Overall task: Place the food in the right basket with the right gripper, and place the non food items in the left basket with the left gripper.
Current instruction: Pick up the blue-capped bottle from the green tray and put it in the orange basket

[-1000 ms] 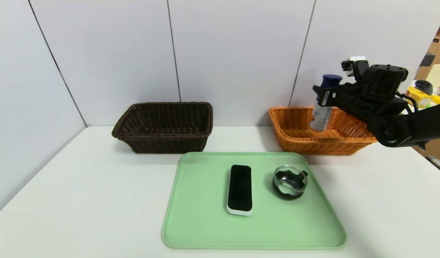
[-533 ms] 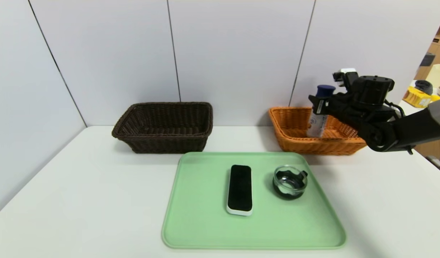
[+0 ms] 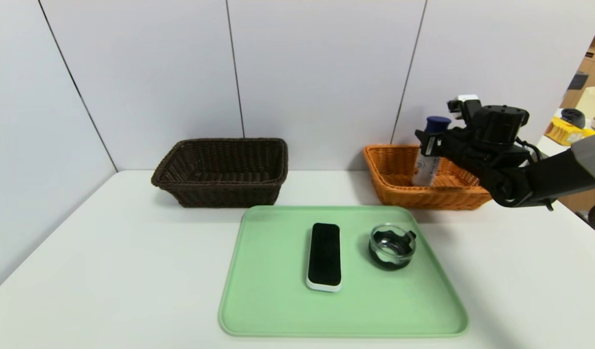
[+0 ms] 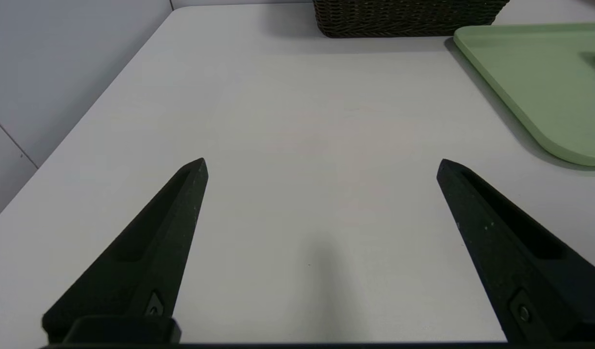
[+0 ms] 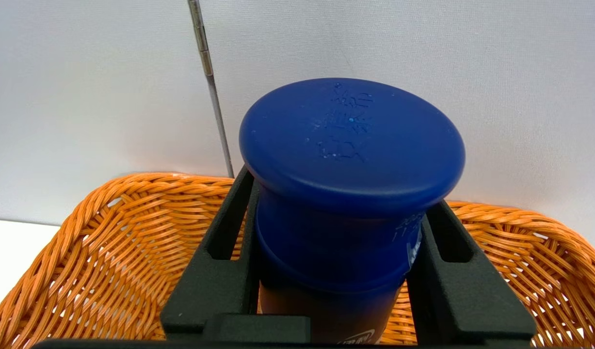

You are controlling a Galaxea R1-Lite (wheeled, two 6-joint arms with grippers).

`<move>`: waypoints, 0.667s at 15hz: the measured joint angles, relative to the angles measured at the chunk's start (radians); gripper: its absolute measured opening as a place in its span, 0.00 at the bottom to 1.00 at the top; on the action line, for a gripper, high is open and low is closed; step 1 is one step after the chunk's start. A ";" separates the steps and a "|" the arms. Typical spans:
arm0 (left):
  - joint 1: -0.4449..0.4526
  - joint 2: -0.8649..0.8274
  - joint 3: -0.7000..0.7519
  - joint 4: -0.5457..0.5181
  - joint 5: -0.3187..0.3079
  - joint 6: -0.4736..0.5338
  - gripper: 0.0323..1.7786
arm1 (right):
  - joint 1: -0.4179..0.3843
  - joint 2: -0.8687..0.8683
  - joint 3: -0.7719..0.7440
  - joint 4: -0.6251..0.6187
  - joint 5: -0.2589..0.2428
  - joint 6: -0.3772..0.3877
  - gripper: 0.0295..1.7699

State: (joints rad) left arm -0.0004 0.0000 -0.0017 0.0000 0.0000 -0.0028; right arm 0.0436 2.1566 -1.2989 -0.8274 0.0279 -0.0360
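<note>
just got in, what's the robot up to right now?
The right pincer is shut on the drink bottle, holding it upright inside the orange basket. The black slab and glass dish sit untouched on the green tray. The left pincer is open over bare table.

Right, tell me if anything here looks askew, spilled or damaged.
Nothing stands out. The right gripper holds the drink bottle roughly upright, low in the orange basket. The black slab and glass dish sit on the green tray; the brown basket looks intact.
</note>
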 joint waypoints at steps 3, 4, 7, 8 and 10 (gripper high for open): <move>0.000 0.000 0.000 0.000 0.000 0.000 0.95 | 0.001 -0.007 0.003 0.001 0.000 -0.001 0.45; 0.000 0.000 0.000 0.000 0.000 0.000 0.95 | 0.002 -0.010 0.004 0.001 0.000 -0.002 0.45; 0.000 0.000 0.000 0.000 0.000 0.000 0.95 | 0.002 -0.017 0.013 -0.009 -0.001 -0.001 0.49; 0.000 0.000 0.000 0.000 0.000 0.000 0.95 | 0.002 -0.019 0.015 -0.010 -0.001 0.001 0.55; 0.000 0.000 0.000 0.000 0.000 0.000 0.95 | 0.002 -0.022 0.017 -0.009 -0.001 0.003 0.64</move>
State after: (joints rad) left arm -0.0004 0.0000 -0.0017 0.0000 0.0000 -0.0028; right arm 0.0460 2.1349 -1.2821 -0.8360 0.0264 -0.0330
